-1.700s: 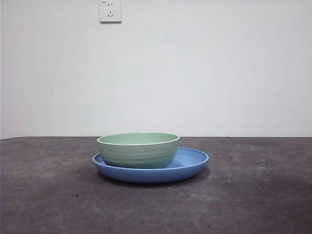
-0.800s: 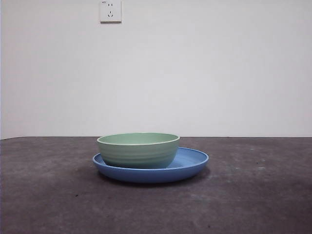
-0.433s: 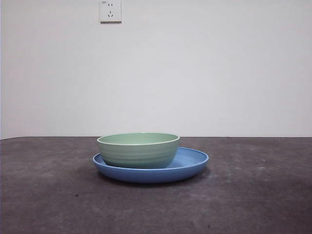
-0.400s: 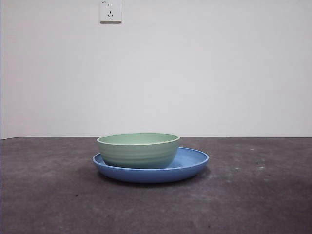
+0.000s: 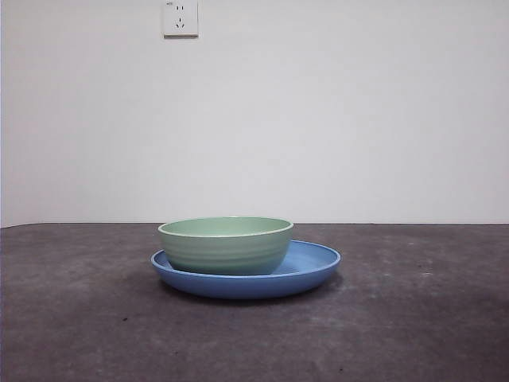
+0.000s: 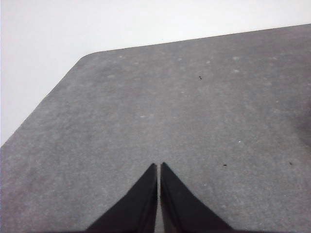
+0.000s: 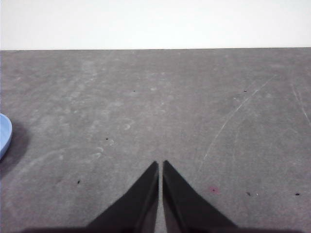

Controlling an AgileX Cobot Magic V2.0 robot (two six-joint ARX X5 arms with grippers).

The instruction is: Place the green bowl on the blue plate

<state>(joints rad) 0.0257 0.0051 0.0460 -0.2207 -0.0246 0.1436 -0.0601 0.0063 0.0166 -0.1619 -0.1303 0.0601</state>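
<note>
The green bowl (image 5: 226, 245) is seen seated upright on the blue plate (image 5: 314, 267), set toward the plate's left side in the front view. Plate and bowl rest on the dark grey table (image 5: 413, 318). The left gripper (image 6: 159, 167) is held over bare tabletop, jaws pressed together, nothing gripped. The right gripper (image 7: 160, 165) is likewise closed and empty, poised above the table, with a sliver of the plate's rim (image 7: 4, 133) at the frame edge. A wall socket (image 5: 180, 17) is noted behind.

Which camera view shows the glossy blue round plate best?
The front view: the glossy blue round plate shows whole, under the pale green bowl. The right wrist view catches only its edge; the left wrist view shows none.
</note>
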